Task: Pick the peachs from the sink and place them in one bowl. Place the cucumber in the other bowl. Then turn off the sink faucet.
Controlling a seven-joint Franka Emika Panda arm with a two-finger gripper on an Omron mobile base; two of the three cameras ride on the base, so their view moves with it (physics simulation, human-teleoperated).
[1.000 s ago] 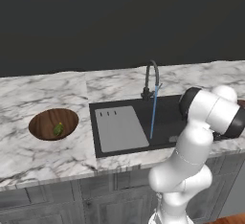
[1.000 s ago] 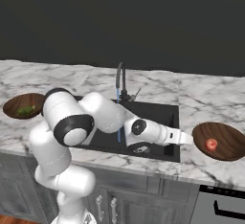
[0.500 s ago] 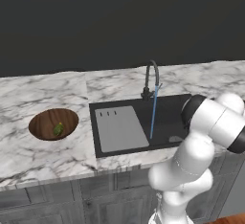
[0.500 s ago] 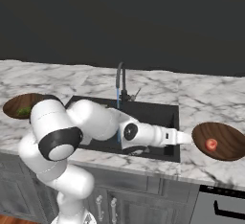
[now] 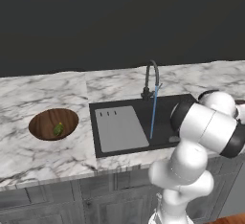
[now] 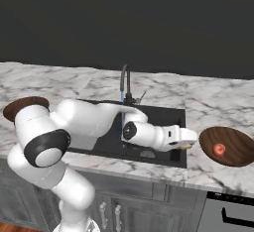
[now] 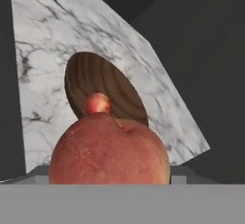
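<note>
Currently the gripper (image 6: 185, 145) is extended sideways over the right end of the sink (image 6: 163, 154), just beside the right-hand wooden bowl (image 6: 237, 154). In the hand view a peach (image 7: 110, 152) sits large at the bottom of the frame, directly in front of the camera, consistent with being pinched in the gripper; the finger tips themselves are hidden behind the fruit. A small yellowish patch at the gripper's tip in the right base view matches that fruit.

A second peach (image 6: 218, 149) lies inside the right-hand bowl, also seen in the hand view beyond the held one (image 7: 97, 103), resting on the bowl's grained interior (image 7: 119, 91).

The cucumber (image 5: 58, 129) lies in the left-hand wooden bowl (image 5: 43, 120), on the marble counter (image 5: 48, 156) to the left of the sink and well apart from the arm.

The faucet (image 5: 151, 77) stands at the back edge of the basin, with a thin blue stream of water (image 5: 153, 115) falling from its spout into the basin, just beside the grey drainboard (image 5: 119, 128). The faucet is therefore running.
</note>
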